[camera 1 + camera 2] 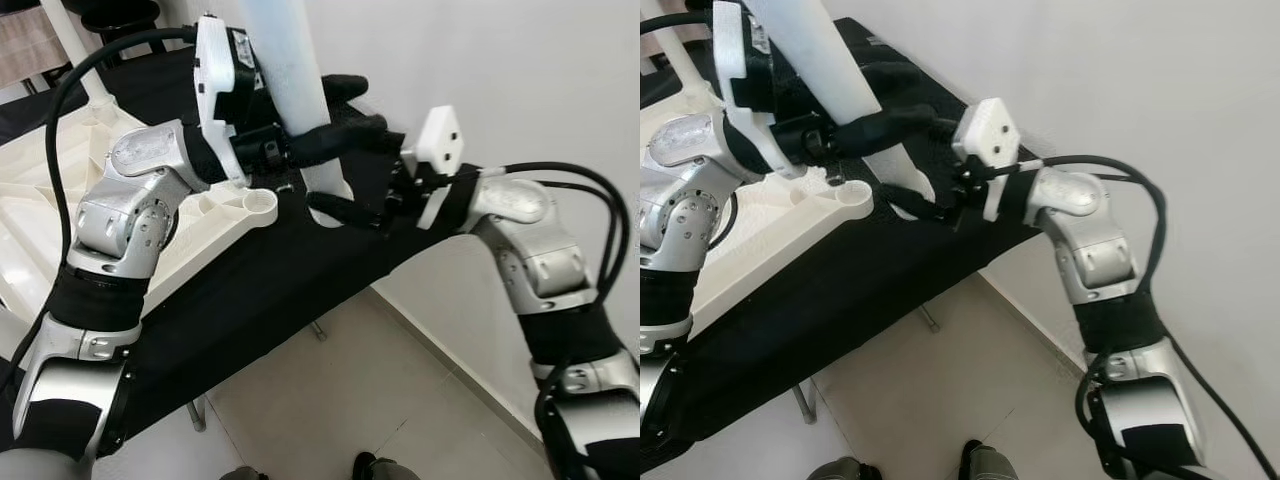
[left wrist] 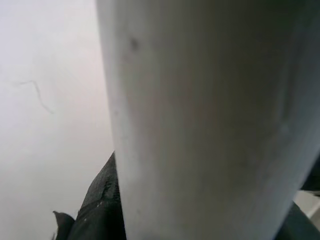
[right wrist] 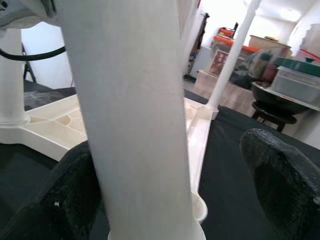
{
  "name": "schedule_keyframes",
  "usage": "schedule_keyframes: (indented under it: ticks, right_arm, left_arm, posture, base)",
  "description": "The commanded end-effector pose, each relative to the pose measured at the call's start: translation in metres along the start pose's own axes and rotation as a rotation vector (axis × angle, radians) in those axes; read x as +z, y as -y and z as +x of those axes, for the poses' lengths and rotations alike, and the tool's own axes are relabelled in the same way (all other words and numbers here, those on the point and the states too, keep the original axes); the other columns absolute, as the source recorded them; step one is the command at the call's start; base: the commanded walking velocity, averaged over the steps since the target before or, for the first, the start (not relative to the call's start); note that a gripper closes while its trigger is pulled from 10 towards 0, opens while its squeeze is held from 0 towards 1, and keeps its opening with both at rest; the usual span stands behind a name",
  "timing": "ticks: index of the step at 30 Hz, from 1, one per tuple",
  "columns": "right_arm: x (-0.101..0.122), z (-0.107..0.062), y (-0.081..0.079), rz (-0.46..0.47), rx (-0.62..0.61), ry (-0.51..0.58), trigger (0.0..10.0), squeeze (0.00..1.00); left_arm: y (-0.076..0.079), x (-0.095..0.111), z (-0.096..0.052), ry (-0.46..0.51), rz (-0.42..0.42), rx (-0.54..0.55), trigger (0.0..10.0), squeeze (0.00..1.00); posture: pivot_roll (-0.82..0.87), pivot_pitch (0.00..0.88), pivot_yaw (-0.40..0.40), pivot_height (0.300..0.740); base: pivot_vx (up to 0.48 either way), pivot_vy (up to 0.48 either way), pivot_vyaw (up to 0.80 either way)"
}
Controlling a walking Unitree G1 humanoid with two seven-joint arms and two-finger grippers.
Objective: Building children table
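Left eye view shows us partway through the build: the white plastic children's table top [image 1: 60, 190] lies upside down on a black-covered tabletop [image 1: 260, 290], and we are working at its near corner, close to the tabletop's edge by the wall. A white leg [image 1: 290, 70] is held in the air near that corner, its foot free and in no socket. Just beside it a round socket [image 1: 262, 203] on the frame is empty; we cannot tell whether it takes a leg.

Our left pincer [image 1: 340, 125] is clamped around the leg, black fingers [image 1: 350, 133] wrapped on its shaft; the left wrist view has the shaft pressed right up to the lens. Our right pincer [image 1: 345, 210] sits low at the leg's foot with its fingers [image 3: 280, 165] spread either side of the shaft, not squeezing it.

In the right wrist view two more legs already stand up from the frame, one [image 3: 12, 80] at a nearer corner and one [image 3: 232, 52] at a far corner. So we judge at least two legs done, this one still held in the air, not yet seated; turning the table upright is left.

The tabletop's black cloth runs to a plain white wall [image 1: 520, 80]; below is pale tiled floor [image 1: 380, 390]. Beyond the frame the room holds stacked boxes and containers [image 3: 295, 75].
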State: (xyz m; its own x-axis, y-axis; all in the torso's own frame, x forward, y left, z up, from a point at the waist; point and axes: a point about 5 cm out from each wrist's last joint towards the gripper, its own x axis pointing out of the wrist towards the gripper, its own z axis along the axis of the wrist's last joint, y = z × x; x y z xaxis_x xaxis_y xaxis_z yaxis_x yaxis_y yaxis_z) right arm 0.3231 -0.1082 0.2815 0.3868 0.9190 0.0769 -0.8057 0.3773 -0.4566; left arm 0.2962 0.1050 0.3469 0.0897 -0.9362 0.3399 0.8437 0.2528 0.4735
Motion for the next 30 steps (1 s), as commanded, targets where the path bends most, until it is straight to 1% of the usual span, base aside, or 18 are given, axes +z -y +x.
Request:
schedule_keyframes:
  ticks: [1, 3, 5, 6, 9, 10, 12, 13, 14, 15, 17, 18, 29, 30]
  right_arm:
    - [0.001, 0.012, -0.003, 0.022, 0.007, 0.015, 10.0, 0.0]
    - [0.001, 0.012, -0.003, 0.022, 0.007, 0.015, 10.0, 0.0]
    - [0.002, 0.021, -0.008, 0.034, 0.02, 0.037, 10.0, 0.0]
    - [0.002, 0.021, -0.008, 0.034, 0.02, 0.037, 10.0, 0.0]
    - [0.004, 0.034, -0.016, 0.032, 0.052, 0.046, 10.0, 0.0]
    - [0.004, 0.034, -0.016, 0.032, 0.052, 0.046, 10.0, 0.0]
    - [0.005, 0.039, -0.017, 0.032, 0.055, 0.046, 10.0, 0.0]
    - [0.005, 0.042, -0.017, 0.034, 0.05, 0.043, 7.1, 0.0]
    - [0.005, 0.042, -0.017, 0.034, 0.05, 0.043, 7.1, 0.0]
    - [0.005, 0.043, -0.017, 0.035, 0.045, 0.04, 2.4, 0.0]
    - [0.006, 0.045, -0.017, 0.037, 0.041, 0.038, 2.4, 0.0]
    - [0.005, 0.047, -0.017, 0.042, 0.038, 0.027, 0.0, 0.0]
    - [0.001, 0.05, -0.02, 0.06, 0.031, -0.001, 0.0, 0.0]
    - [-0.001, 0.051, -0.021, 0.07, 0.021, -0.005, 0.0, 0.0]
  left_arm:
    - [0.005, 0.011, 0.005, 0.034, -0.002, -0.091, 10.0, 0.0]
    - [0.005, 0.011, 0.005, 0.034, -0.002, -0.091, 10.0, 0.0]
    - [0.008, 0.01, 0.007, 0.034, -0.02, -0.139, 10.0, 0.0]
    - [0.008, 0.01, 0.007, 0.034, -0.02, -0.139, 10.0, 0.0]
    - [0.012, 0.003, 0.011, 0.009, -0.022, -0.178, 10.0, 0.0]
    - [0.012, 0.003, 0.011, 0.009, -0.022, -0.178, 10.0, 0.0]
    - [0.014, 0.0, 0.013, 0.003, -0.027, -0.194, 10.0, 0.0]
    - [0.015, -0.002, 0.014, -0.003, -0.029, -0.208, 10.0, 0.0]
    - [0.015, -0.002, 0.014, -0.003, -0.029, -0.208, 10.0, 0.0]
    - [0.017, -0.004, 0.015, -0.009, -0.03, -0.217, 10.0, 0.0]
    - [0.018, -0.005, 0.015, -0.014, -0.032, -0.226, 10.0, 0.0]
    - [0.02, -0.007, 0.016, -0.017, -0.041, -0.239, 10.0, 0.0]
    - [0.018, -0.005, 0.018, 0.001, -0.047, -0.242, 10.0, 0.0]
    - [0.017, -0.004, 0.02, 0.012, -0.044, -0.241, 10.0, 0.0]
  posture:
    - [0.03, 0.127, -0.034, 0.74]
    - [0.03, 0.127, -0.034, 0.74]
    - [0.03, 0.124, -0.032, 0.74]
    - [0.03, 0.124, -0.032, 0.74]
    - [0.03, 0.12, -0.03, 0.74]
    - [0.03, 0.12, -0.03, 0.74]
    - [0.02, 0.119, -0.031, 0.74]
    - [0.02, 0.118, -0.031, 0.74]
    - [0.02, 0.118, -0.031, 0.74]
    - [0.02, 0.118, -0.03, 0.74]
    - [0.02, 0.118, -0.03, 0.74]
    - [0.02, 0.119, -0.029, 0.74]
    - [0.01, 0.12, -0.029, 0.74]
    - [0.01, 0.119, -0.034, 0.74]
  base:
    - [0.0, 0.0, 0.0]
    - [0.0, 0.0, 0.0]
    - [0.0, 0.0, 0.0]
    - [0.0, 0.0, 0.0]
    - [0.0, 0.0, 0.0]
    - [0.0, 0.0, 0.0]
    - [0.0, 0.0, 0.0]
    - [0.0, 0.0, 0.0]
    - [0.0, 0.0, 0.0]
    - [0.0, 0.0, 0.0]
    - [0.0, 0.0, 0.0]
    - [0.0, 0.0, 0.0]
    - [0.0, 0.0, 0.0]
    - [0.0, 0.0, 0.0]
